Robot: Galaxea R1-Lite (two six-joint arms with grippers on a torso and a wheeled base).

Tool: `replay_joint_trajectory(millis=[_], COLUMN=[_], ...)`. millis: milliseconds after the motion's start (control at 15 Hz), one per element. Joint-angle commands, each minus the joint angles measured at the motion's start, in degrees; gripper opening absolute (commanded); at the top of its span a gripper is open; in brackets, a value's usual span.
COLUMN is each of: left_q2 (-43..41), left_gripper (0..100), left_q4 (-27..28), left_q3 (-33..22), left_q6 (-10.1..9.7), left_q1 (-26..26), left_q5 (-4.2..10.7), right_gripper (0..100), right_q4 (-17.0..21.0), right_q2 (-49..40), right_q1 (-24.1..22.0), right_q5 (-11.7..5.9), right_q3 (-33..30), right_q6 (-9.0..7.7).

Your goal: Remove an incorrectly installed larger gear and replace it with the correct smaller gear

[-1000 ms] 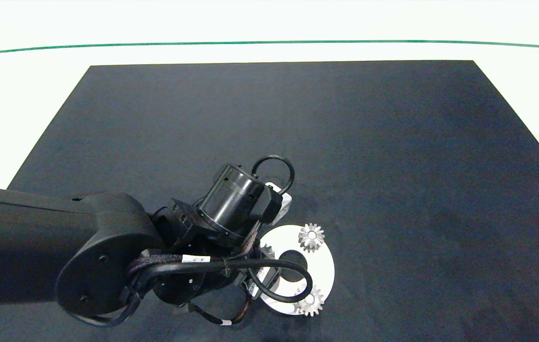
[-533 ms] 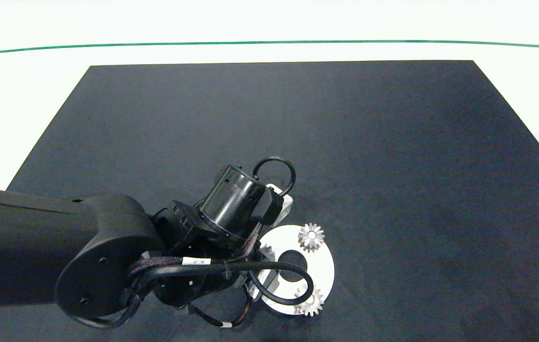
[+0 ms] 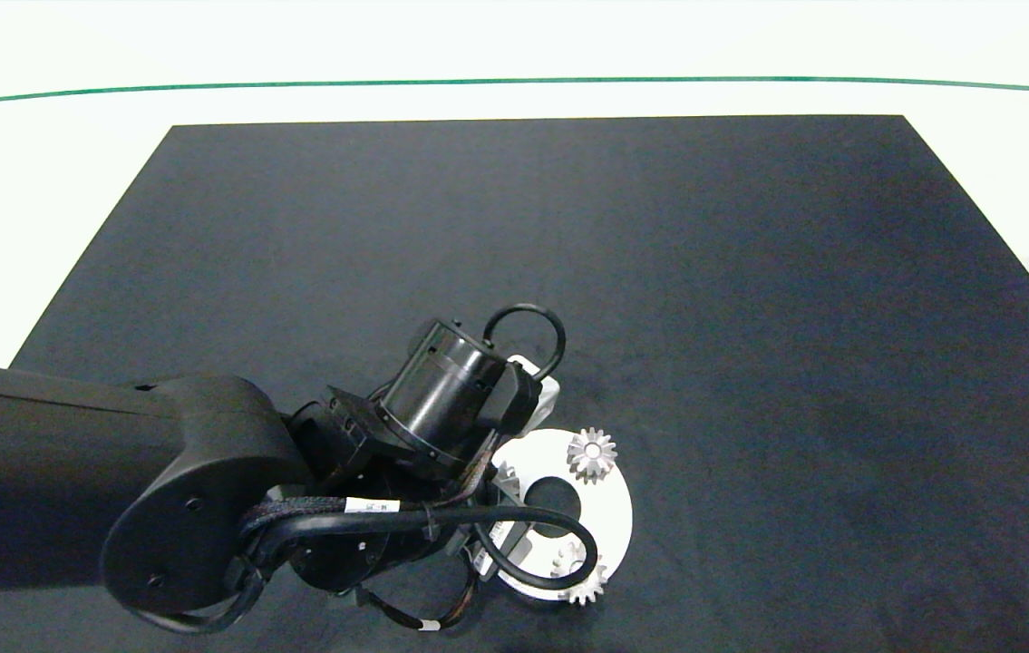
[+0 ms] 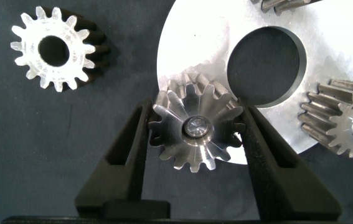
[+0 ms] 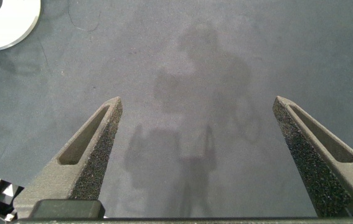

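Gripping the silver gear [image 4: 195,129] at the disc [image 4: 344,37] edge, your left gripper [image 4: 196,134] pinches its teeth; pale-faced gear [image 4: 53,48] lies beside, probably hidden overhead. Right gripper [image 5: 198,134] spread.

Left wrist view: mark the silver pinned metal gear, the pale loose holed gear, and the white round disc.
Silver metal gear with centre pin [image 4: 196,129], left wrist view, its hub.
Pale loose gear with dark hole [image 4: 35,66], left wrist view, its face.
White round disc [image 4: 195,37], left wrist view, bare face.
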Motion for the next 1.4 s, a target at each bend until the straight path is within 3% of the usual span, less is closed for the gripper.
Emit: replay_joint_trajectory(millis=[67, 733, 1133, 1400], left_q2=[-0.1, -3.8, -7.3, -10.9], left_gripper=[44, 23, 19, 19], left_q4=[-0.1, 0.1, 0.3, 0.4], left_q3=[0.0, 0.1, -0.2, -0.4], left_q6=[0.04, -0.05, 0.13, 3.12], left_q1=[0.0, -0.2, 0.5, 6.9], left_q5=[0.18, 0.01, 0.01, 0.01], right_gripper=[100, 100, 100, 100], right_q4=[0.1, 0.2, 0.1, 0.0], right_q2=[0.1, 0.3, 0.2, 0.1], right_q1=[0.0, 0.1, 0.1, 0.1], right_q5=[0.03, 0.12, 0.12, 0.12], right_q3=[0.0, 0.1, 0.6, 0.6], right_q6=[-0.11, -0.11, -0.99, -0.99])
